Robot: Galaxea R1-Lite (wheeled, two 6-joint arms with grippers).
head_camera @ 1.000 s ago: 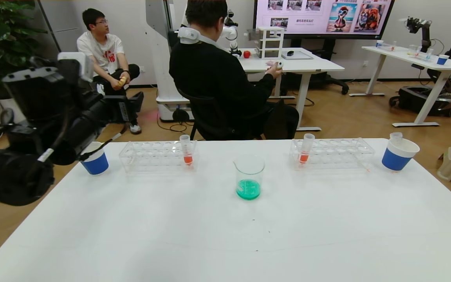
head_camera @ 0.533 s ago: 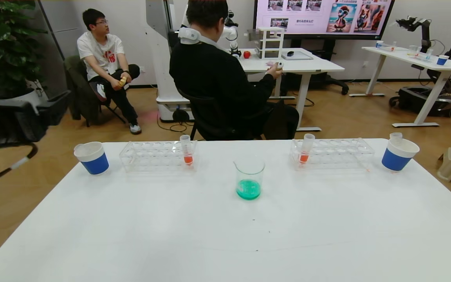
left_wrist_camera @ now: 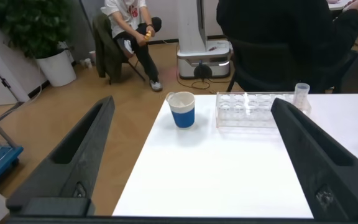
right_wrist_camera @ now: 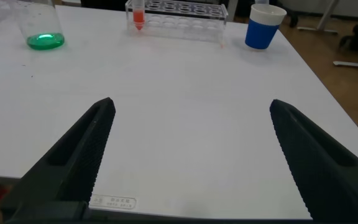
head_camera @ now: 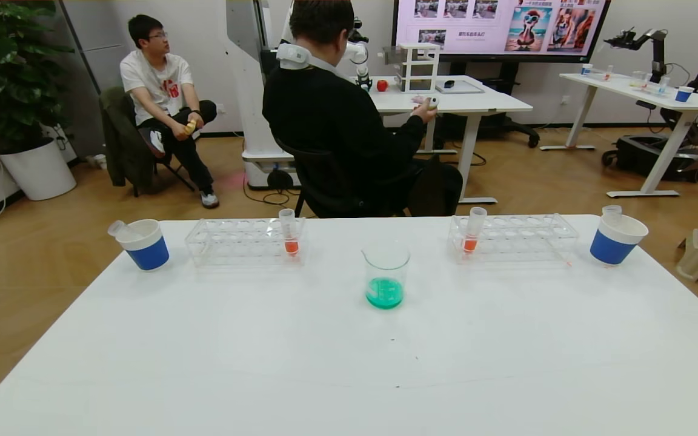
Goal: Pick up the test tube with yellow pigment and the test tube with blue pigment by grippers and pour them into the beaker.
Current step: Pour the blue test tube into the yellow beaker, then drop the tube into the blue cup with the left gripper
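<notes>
The beaker [head_camera: 385,275] stands mid-table and holds green liquid; it also shows in the right wrist view [right_wrist_camera: 41,28]. No tube with yellow or blue liquid shows. A clear, empty-looking tube [head_camera: 116,227] leans in the left paper cup [head_camera: 143,244], and another [head_camera: 612,212] stands in the right cup [head_camera: 617,239]. Neither arm is in the head view. My left gripper [left_wrist_camera: 192,104] is open and empty, held back from the table's left edge and facing the left cup [left_wrist_camera: 182,111]. My right gripper [right_wrist_camera: 192,104] is open and empty over the table's near right part.
Two clear racks [head_camera: 245,241] [head_camera: 512,237] stand behind the beaker, each with one orange-red tube [head_camera: 289,232] [head_camera: 474,229]. A seated person in black [head_camera: 337,121] is just beyond the far table edge.
My left arm, which was over the left cup a second ago, has drawn back to the left and out of the head view. The cup with its tube is now uncovered.
</notes>
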